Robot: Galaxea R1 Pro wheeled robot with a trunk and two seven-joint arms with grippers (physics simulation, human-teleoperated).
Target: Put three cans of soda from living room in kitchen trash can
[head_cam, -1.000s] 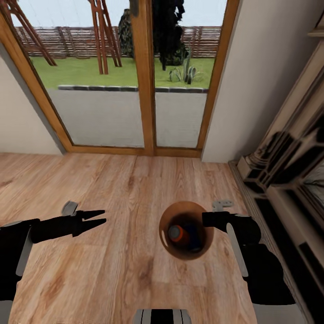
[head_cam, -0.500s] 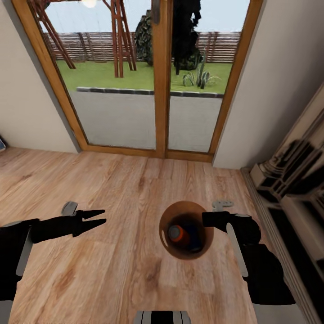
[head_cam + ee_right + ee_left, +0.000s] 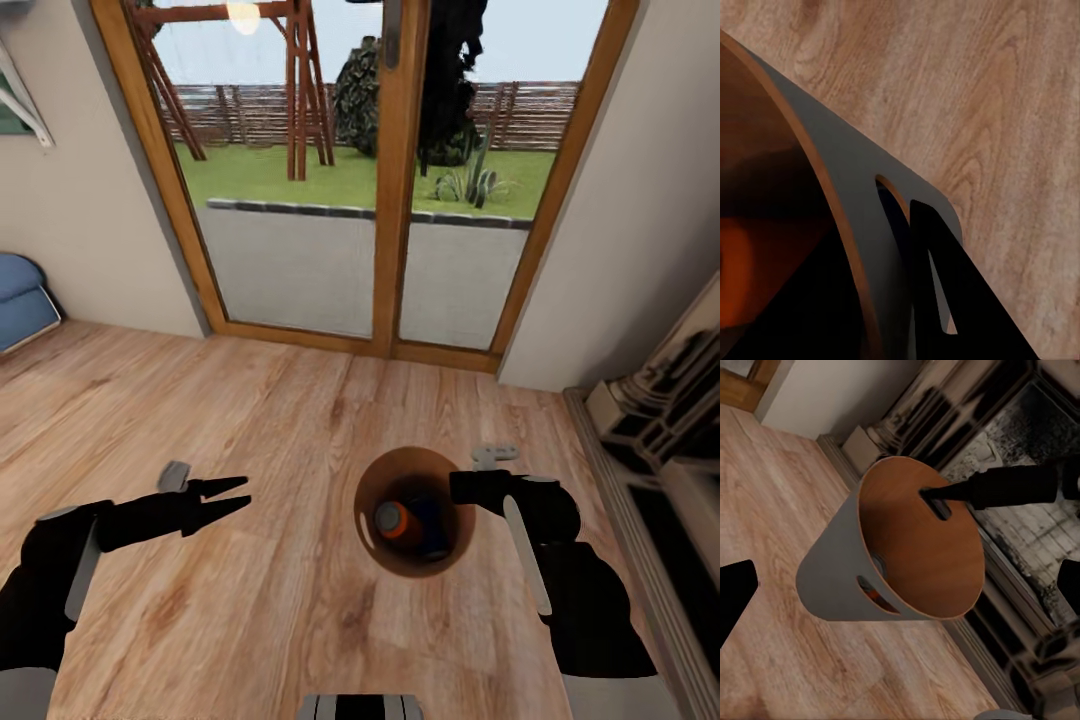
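3 cameras, all meeting on 1 bin

The head camera looks forward and down over both arms at the wood floor (image 3: 250, 420) and glass doors (image 3: 380, 180); the left wrist camera looks across at the bin (image 3: 911, 547) from a short way off, fireplace (image 3: 1020, 495) behind; the right wrist camera sits tight against the bin's (image 3: 847, 172) rim.
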